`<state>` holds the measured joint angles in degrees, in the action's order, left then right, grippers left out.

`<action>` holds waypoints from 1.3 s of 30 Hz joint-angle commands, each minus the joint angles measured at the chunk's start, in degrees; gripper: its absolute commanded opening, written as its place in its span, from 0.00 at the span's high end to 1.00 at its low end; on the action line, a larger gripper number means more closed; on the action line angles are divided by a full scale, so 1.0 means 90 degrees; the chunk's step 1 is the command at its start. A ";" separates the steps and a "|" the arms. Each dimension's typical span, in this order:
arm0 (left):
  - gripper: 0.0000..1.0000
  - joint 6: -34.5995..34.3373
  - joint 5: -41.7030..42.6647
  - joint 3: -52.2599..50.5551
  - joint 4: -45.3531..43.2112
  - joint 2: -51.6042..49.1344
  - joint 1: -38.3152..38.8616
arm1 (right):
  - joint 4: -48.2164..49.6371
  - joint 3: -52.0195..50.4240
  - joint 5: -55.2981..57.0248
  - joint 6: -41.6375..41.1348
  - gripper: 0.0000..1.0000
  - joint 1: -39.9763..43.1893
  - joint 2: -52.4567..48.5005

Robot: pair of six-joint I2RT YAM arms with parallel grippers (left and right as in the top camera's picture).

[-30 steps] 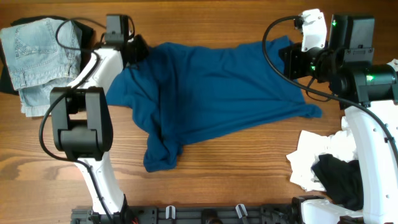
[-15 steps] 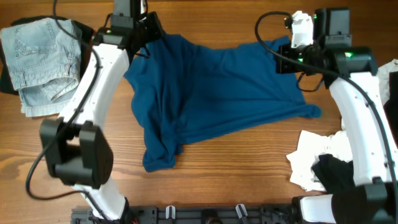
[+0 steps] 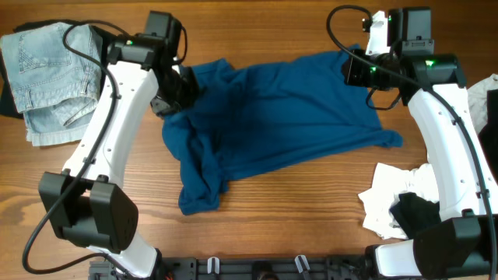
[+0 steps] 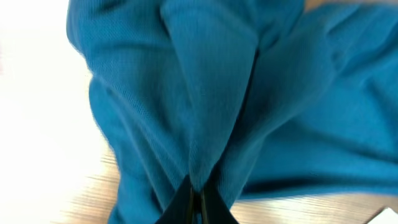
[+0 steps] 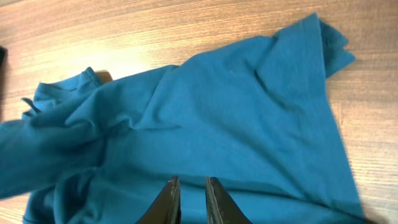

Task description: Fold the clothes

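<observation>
The shirt (image 3: 288,117) lies across the table's (image 3: 311,210) middle, toward the far edge — the denim piece (image 3: 47,70) sits left of it in the far left corner, a garment heap (image 3: 389,194) in the near right corner.

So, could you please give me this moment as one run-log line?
left gripper: shut on blue shirt | right gripper: open above blue shirt, holding nothing | blue shirt: rumpled, not yet folded

Wooden table (image 3: 296,210), reddish-brown, grain running left to right in overhead view, darker streaks throughout. Black rail (image 3: 233,272) along near edge, small pale hooks (image 3: 299,263) set in it. Light strong: bare wood bleached almost white in left wrist view, pale and glary in right wrist view.
</observation>
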<state>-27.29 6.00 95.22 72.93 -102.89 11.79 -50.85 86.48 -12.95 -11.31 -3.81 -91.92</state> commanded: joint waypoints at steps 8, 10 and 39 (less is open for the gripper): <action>0.96 -0.0386 0.0542 0.0039 0.1489 0.0182 0.0731 | -0.0257 0.0010 0.0177 -0.0816 0.83 0.0039 -0.0061; 0.96 -0.0381 0.0605 0.0034 0.1545 0.0182 0.1161 | -0.0177 0.0010 0.0177 -0.0889 0.80 0.0039 -0.0063; 0.96 -0.0600 0.0478 -0.1630 -0.0389 0.0172 0.1719 | 0.0282 0.0957 -0.0612 0.0831 0.28 0.1297 -0.3480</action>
<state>-32.05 8.84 80.55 69.58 -102.10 27.38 -46.04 90.65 -16.16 -5.80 8.99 -117.34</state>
